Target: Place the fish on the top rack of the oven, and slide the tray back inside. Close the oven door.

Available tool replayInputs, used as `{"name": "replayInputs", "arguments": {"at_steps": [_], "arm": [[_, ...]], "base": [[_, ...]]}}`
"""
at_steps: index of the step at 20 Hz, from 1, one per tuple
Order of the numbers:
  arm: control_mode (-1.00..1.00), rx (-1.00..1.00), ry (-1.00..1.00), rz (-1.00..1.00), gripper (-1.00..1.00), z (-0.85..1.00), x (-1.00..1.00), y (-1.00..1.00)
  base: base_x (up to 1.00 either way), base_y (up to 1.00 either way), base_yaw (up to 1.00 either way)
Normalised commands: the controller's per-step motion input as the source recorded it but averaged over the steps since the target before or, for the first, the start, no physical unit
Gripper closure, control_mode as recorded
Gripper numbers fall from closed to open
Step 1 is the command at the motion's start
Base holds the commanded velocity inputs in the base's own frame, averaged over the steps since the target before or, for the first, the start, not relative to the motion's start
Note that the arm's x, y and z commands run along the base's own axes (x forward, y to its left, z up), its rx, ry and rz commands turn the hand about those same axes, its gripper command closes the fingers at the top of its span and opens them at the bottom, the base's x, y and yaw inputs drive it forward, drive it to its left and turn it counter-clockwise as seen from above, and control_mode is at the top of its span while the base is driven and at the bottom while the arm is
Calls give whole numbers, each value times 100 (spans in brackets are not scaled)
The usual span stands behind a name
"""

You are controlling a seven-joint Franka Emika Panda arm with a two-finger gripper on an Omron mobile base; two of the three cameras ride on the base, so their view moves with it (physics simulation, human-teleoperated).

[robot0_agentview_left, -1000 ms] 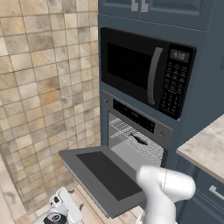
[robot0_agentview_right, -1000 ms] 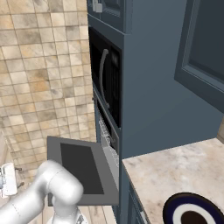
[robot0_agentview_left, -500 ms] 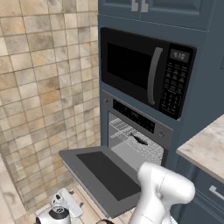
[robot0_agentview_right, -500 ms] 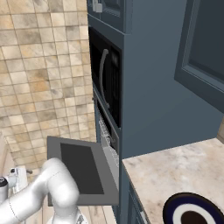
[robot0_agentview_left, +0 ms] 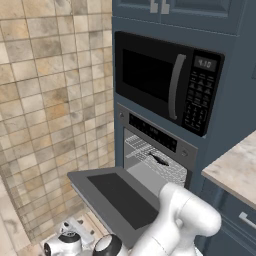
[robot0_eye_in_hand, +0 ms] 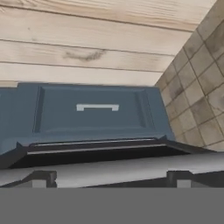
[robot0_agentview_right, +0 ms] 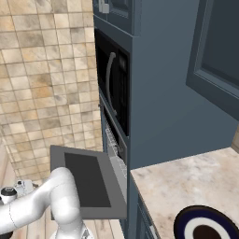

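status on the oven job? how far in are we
Rack looks to be back inside the oven cavity; the fish is on it. In hand: the gripper sits low beneath the open oven door, its handle bar across the hand view. Left: closing that door.

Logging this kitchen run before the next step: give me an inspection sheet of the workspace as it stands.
Surface: marble counter, right of the oven.
Job's things: oven door folded down, open; rack inside the cavity; fish on the rack.
Clutter: dark blue plate on the counter.
Grippers: gripper low by the floor, left of the door; its state cannot be told.
Cables: nothing seen.
Surroundings: microwave above the oven, tiled wall, blue drawer, wooden floor.
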Motion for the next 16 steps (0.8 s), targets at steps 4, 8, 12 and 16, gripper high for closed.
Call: {"name": "replayInputs", "arguments": {"at_steps": [4, 8, 12, 16], "arm": [[-100, -19, -14, 0, -100, -93, -1, 34], [-100, -14, -22, 0, -100, -71, -2, 15], [-100, -13, -20, -3, -100, -77, 0, 13], [-100, -10, -22, -6, -100, -89, 0, 18]], "base": [[0, 0, 0], [0, 0, 0], [0, 0, 0], [0, 0, 0]]}}
